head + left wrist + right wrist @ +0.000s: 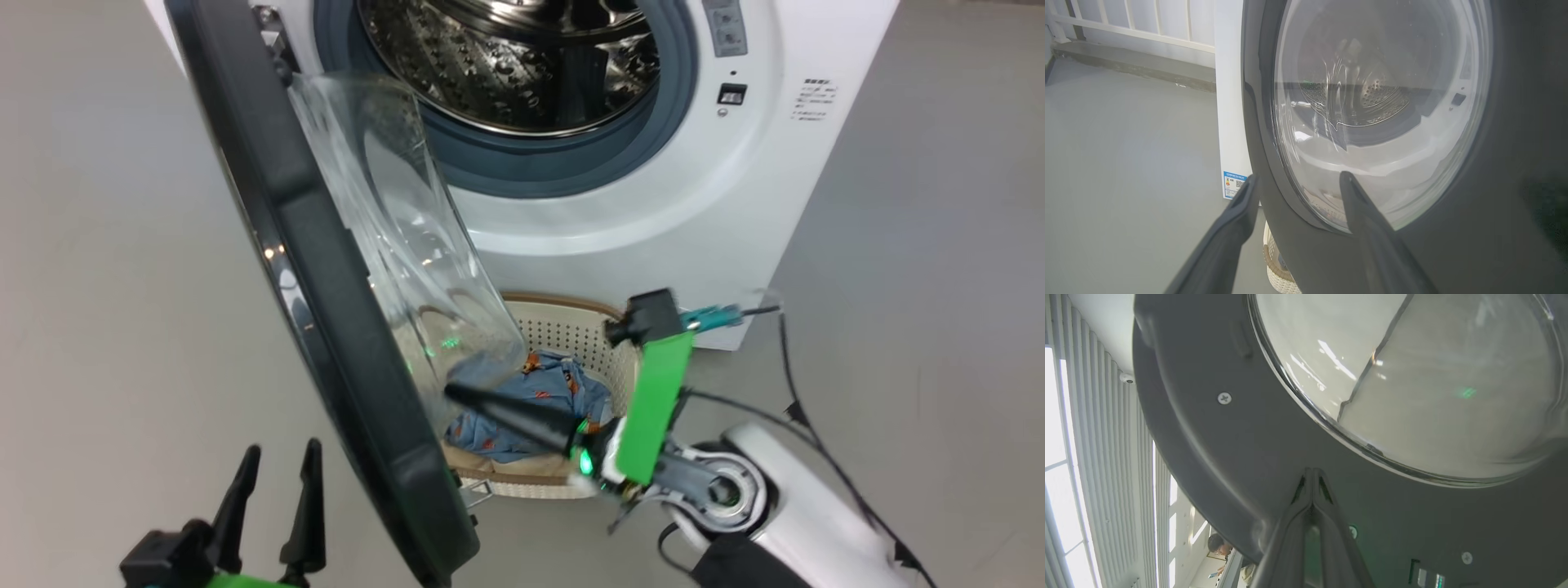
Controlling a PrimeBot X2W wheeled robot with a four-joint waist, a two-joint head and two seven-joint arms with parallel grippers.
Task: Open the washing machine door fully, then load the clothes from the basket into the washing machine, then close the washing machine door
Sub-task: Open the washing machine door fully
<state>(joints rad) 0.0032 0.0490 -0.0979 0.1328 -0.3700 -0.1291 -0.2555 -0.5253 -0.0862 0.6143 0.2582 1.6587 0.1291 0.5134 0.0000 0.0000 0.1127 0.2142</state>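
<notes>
Operator: right gripper (1312, 470) state?
Observer: pinched shut, empty; tips near inner rim of door (326, 269), arm reaching in from the right. Also left gripper (282, 449): spread wide, empty, low on the outer side.
Operator: progress?
Observer: door stands out, apparently not fully. Clothes (543, 388) lie in basket (563, 327) below washing machine (653, 229); loading and closing not yet done.

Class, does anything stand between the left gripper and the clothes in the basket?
Yes: the washing machine door, partly open, stands between the left gripper on its outer side and the clothes in the basket.
</notes>
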